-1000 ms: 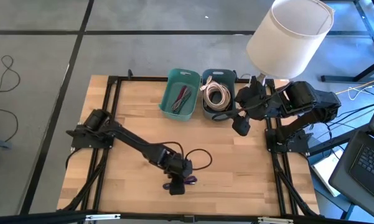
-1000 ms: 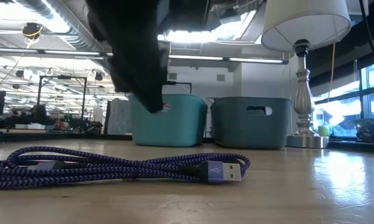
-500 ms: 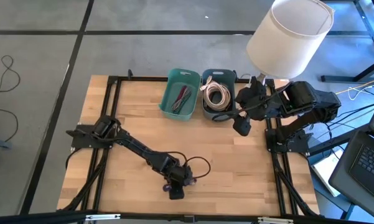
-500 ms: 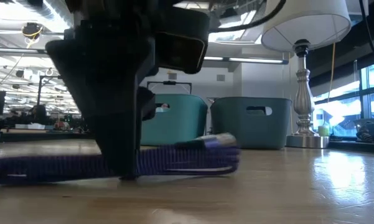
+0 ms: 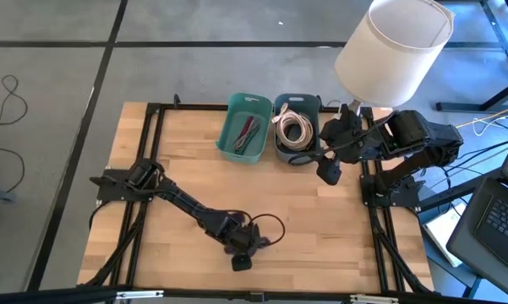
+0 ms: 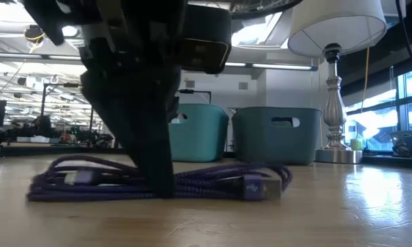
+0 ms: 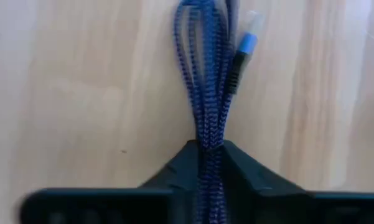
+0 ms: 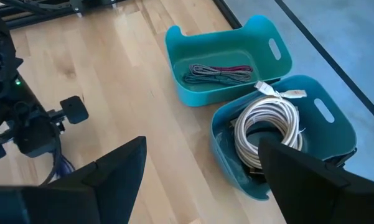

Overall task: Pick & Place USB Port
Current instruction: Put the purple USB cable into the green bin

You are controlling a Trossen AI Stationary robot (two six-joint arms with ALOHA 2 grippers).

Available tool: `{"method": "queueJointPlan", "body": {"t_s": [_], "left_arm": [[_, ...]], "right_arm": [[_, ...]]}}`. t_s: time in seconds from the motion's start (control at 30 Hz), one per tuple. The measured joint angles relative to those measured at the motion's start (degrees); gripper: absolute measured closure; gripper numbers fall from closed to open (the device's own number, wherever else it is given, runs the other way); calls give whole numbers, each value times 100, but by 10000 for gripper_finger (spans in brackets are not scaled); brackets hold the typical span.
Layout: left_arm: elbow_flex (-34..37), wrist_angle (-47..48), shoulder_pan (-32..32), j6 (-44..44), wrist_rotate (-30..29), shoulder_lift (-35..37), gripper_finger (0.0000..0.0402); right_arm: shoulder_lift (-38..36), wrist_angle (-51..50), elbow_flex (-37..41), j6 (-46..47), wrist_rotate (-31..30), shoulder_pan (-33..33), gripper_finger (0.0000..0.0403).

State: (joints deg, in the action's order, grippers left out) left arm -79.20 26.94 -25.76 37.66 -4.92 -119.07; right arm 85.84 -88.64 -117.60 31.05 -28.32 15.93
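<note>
A purple braided USB cable (image 5: 266,230), folded into a bundle, lies on the wooden table near its near edge. Its metal plug (image 6: 264,189) points toward the table's right. My left gripper (image 5: 239,247) stands down on the bundle and is shut on it (image 7: 210,163). The low view shows its dark fingers (image 6: 147,137) planted at the cable's (image 6: 192,182) middle. My right gripper (image 5: 328,173) waits open above the table's far right, beside the bins (image 8: 202,186). My left gripper pinches the middle of the folded bundle (image 7: 205,134) between its two fingers, several strands together. The fingers come from above, pointing down, and lie across the strands. The bundle rests on the table, with its plug end (image 7: 246,40) stretched out beyond the fingers.
A teal bin (image 5: 245,128) holding thin cables and a dark blue-grey bin (image 5: 296,128) holding a coiled white cable stand at the far edge. A lamp (image 5: 393,51) stands at the far right corner. Bare wood lies between the bins and the purple cable.
My left gripper has come straight down onto the purple cable. The bundle, which lay stretched flat, has been drawn together and slid slightly toward the table's right, its left strands now arching up a little.
</note>
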Motion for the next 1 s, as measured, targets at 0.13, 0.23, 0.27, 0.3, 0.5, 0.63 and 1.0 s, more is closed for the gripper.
{"method": "queueJointPlan", "body": {"t_s": [0.13,0.23,0.27,0.3,0.5,0.63,1.0], "left_arm": [[6,-26,33,-119,-188,11,380],[17,17,55,-129,-53,76,380],[29,118,59,-168,27,137,380],[51,230,58,-191,74,206,380],[24,835,84,-200,-187,1336,380],[38,978,178,-11,-762,2324,380],[21,921,1208,-261,-3603,4435,380]], "right_arm": [[0,4,0,-2,0,2,91],[0,4,0,-1,-2,0,91],[0,2,0,-2,-2,2,91],[0,-1,0,-6,-2,2,91],[0,-44,0,-20,-7,2,91],[0,-42,0,-22,-56,1,91],[2,145,0,157,-350,0,91]]}}
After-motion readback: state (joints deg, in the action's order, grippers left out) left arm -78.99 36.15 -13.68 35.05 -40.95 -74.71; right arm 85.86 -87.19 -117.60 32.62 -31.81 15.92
